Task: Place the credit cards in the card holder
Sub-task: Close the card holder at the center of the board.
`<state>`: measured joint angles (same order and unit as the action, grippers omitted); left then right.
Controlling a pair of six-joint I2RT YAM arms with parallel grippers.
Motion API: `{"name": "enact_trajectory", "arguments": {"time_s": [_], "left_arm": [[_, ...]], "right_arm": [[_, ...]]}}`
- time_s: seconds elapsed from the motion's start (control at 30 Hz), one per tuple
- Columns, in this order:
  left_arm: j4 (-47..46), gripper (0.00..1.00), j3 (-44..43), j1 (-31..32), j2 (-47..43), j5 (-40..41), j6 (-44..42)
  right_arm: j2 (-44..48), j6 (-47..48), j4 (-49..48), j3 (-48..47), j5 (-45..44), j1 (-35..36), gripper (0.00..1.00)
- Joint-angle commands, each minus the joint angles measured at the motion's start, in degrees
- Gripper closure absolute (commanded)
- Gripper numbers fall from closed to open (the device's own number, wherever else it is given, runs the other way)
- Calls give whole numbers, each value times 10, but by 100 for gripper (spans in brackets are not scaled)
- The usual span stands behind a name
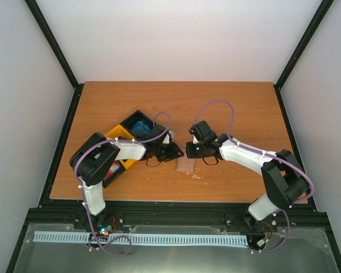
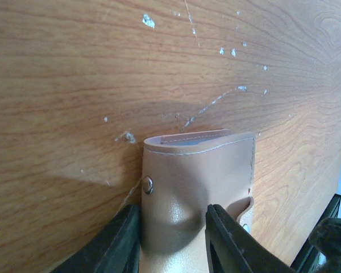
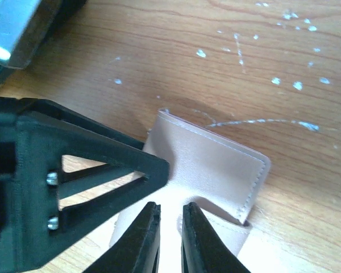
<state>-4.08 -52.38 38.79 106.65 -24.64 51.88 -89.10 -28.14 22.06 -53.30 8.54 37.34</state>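
Note:
The tan-pink card holder [image 1: 186, 165] lies on the wooden table between my two grippers. In the left wrist view the card holder [image 2: 199, 170] sits between my left gripper's [image 2: 171, 210] fingers, which squeeze it so its cover dents. My right gripper [image 3: 169, 206] hovers over the card holder [image 3: 216, 165] with its jaws a narrow gap apart, at the edge of a raised flap. A left finger [image 3: 102, 165] presses on the holder beside it. A light blue credit card [image 1: 140, 126] lies in the far black bin. A red one [image 1: 118, 166] shows in the near bin.
The three-bin tray, with its yellow middle bin [image 1: 116, 132], lies left of the holder, partly under my left arm. Part of my left gripper [image 3: 45, 23] shows at the top left of the right wrist view. Black frame rails line the table sides.

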Motion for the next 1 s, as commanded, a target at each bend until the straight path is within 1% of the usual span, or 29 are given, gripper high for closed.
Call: {"name": "enact_trajectory", "arguments": {"time_s": [0.0,0.2,0.37,0.7,0.97], "left_arm": [[70,65,23,8,18,10,-3],[67,65,26,8,22,5,-4],[66,65,25,7,26,3,-4],[65,65,24,8,31,2,-6],[64,65,23,7,34,-2,-7]], "right_arm": [[4,-28,33,12,-33,4,87],[-4,-62,13,29,-1,4,89],[-21,-75,5,29,7,3,89],[-28,-80,-8,29,7,-1,86],[-32,-93,-7,34,6,-5,86]]}}
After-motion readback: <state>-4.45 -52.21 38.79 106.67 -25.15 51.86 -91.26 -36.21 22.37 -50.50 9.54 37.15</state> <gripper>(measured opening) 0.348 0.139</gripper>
